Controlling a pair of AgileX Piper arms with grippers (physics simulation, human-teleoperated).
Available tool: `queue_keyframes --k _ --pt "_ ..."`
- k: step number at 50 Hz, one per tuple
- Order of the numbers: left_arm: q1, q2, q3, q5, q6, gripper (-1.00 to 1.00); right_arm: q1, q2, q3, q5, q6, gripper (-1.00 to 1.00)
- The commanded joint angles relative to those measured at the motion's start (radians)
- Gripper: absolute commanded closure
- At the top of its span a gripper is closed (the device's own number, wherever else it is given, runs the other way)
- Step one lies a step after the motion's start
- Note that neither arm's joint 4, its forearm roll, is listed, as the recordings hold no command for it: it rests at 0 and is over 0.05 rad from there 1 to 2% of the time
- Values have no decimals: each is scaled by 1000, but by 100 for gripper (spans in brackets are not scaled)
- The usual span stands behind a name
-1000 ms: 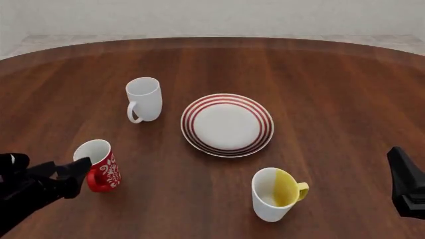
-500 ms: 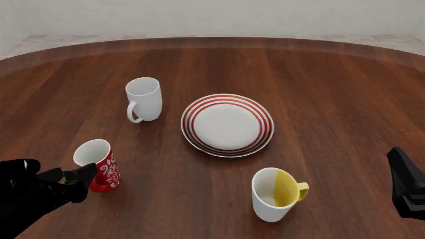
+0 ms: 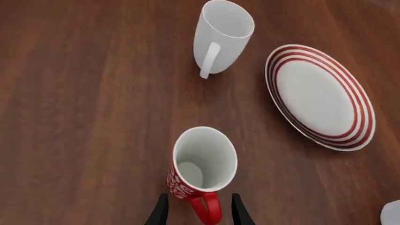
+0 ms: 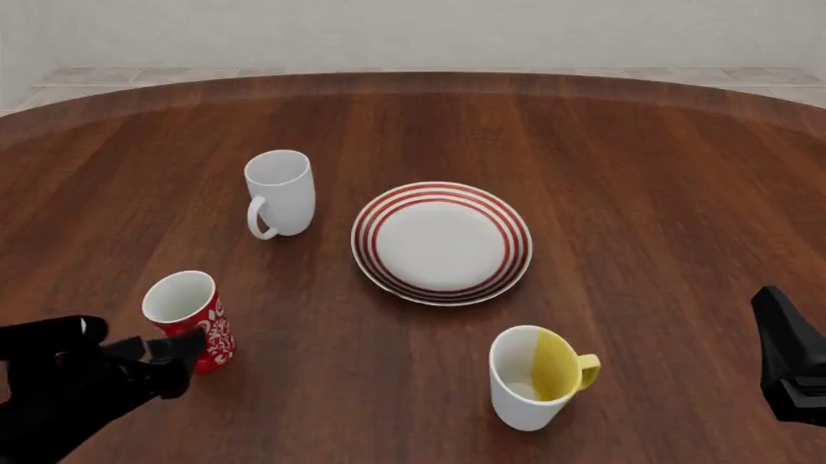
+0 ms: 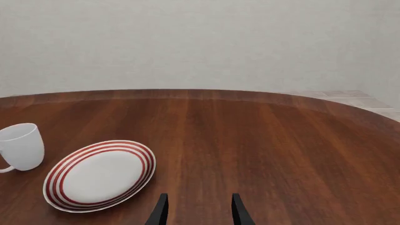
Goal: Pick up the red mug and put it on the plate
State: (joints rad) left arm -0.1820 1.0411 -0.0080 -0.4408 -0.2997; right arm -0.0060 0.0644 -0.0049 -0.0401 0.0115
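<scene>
Brown wood covers the big round table [image 4: 620, 174], and nothing on it has moved. The plate [image 4: 442, 242] sits in the middle with nothing on it. The red mug [image 4: 190, 319] stands upright near the left front edge, well apart from the plate.

What has changed is the left gripper [image 4: 165, 353]. It has slid lower and closer in front of the mug. In the left wrist view its 2 fingers are spread apart, 1 on each side of the red handle [image 3: 207, 207], not squeezing yet. So I think the grab is about to happen.

The right gripper [image 5: 196, 208] waits open over bare wood.

Most of the left arm is cut off at the picture edge. The fingers do not yet touch the handle.
</scene>
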Motion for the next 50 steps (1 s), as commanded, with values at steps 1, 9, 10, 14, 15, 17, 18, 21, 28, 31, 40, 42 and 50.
queue_keyframes --k 1,9,10,14,15,17,18,21,28,31,40,42,50 --pt "-14 112 6 -99 -13 -100 -1 12 3 -14 2 -100" --pt "-22 166 7 -143 -24 -100 -2 10 4 -12 4 -100" --pt "-24 160 7 -138 -28 -100 -3 10 -1 -8 4 -100" --pt "-24 191 8 -157 -32 -100 -3 13 3 -14 4 -100" --pt "-29 194 8 -160 -34 -100 -3 12 1 -12 3 -100" --pt "-26 191 8 -156 -31 -100 -3 10 -4 -5 3 -100" --pt "-24 179 8 -143 -37 -100 -5 11 4 -14 3 -100" --pt "6 103 8 -84 7 -100 -5 14 3 -17 2 -100" --pt "24 -24 7 13 4 100 -28 -12 3 -3 -14 -100" --pt "52 -2 7 2 6 100 -26 -14 3 0 -16 -100" --pt "80 5 7 -5 18 100 -21 -8 3 -2 -16 -100" --pt "80 -1 7 -1 19 100 -19 -6 4 -4 -14 -100" --pt "9 -330 -10 205 162 100 -17 -8 4 -3 -15 -100"
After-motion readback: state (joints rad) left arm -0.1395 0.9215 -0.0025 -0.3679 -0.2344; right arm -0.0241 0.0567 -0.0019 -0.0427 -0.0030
